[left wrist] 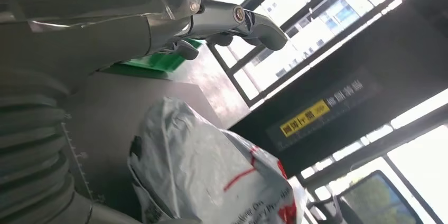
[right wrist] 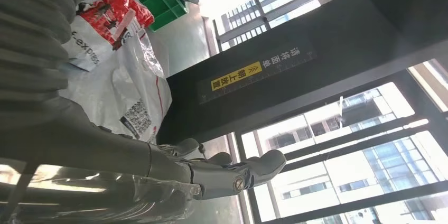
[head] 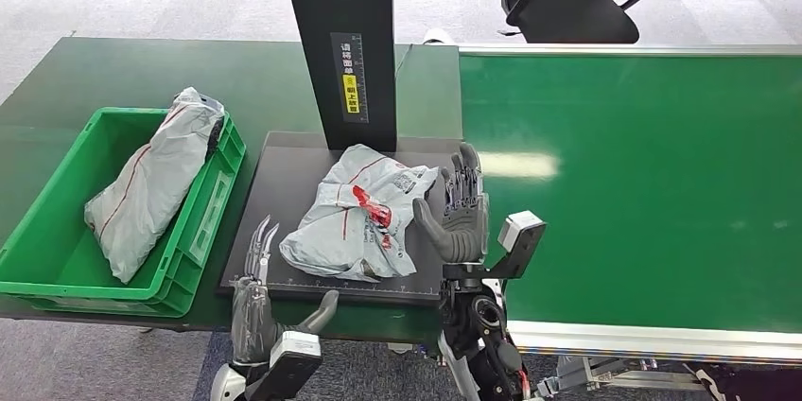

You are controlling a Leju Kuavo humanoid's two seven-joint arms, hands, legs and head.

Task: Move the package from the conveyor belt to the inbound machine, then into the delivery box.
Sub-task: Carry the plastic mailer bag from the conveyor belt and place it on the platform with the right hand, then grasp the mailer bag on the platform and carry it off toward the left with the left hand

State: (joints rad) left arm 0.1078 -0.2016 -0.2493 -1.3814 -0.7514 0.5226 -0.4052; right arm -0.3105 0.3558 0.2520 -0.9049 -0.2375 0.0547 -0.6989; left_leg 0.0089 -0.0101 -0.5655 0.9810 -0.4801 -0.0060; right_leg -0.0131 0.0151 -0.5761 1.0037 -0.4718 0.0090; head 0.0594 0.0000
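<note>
2 hands (head: pixel 263 273) (head: pixel 460 210) flanking package (head: pixel 357 214), fingers (head: pixel 465 174) extended, seemingly apart.

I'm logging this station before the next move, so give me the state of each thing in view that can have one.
package: lying flat and crumpled on the machine's dark platform, held by neither hand
second package: leaning in the green box
green box: upright on the table, holding one package
conveyor belt: bare
left hand: open, at the platform's near-left edge
right hand: open, fingers up, beside the package's right edge; contact unclear

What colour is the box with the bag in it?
Green; the box shows best in the head view.
</note>
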